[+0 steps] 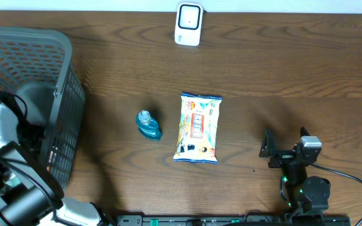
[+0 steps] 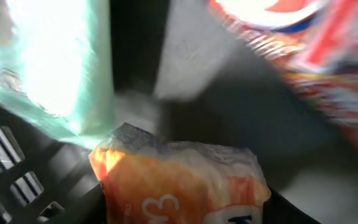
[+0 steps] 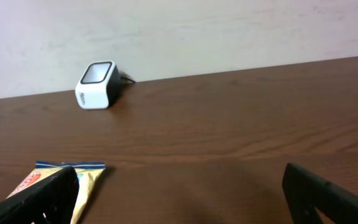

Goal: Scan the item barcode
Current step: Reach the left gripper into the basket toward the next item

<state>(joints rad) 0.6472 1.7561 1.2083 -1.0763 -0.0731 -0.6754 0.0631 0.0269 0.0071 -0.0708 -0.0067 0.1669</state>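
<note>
A dark brown wooden table (image 1: 294, 63) with long, flowing grain fills the overhead view. Along its 12 o'clock edge stands a plain, pale off-white wall (image 3: 229, 31), meeting the table in a straight line. Soft, even light gives the wood a dull sheen.

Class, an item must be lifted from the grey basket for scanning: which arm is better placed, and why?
Left. The left arm reaches down into the grey basket, and its wrist camera is close above an orange packet there. The right gripper stands open on the opposite side, far from the basket.
</note>
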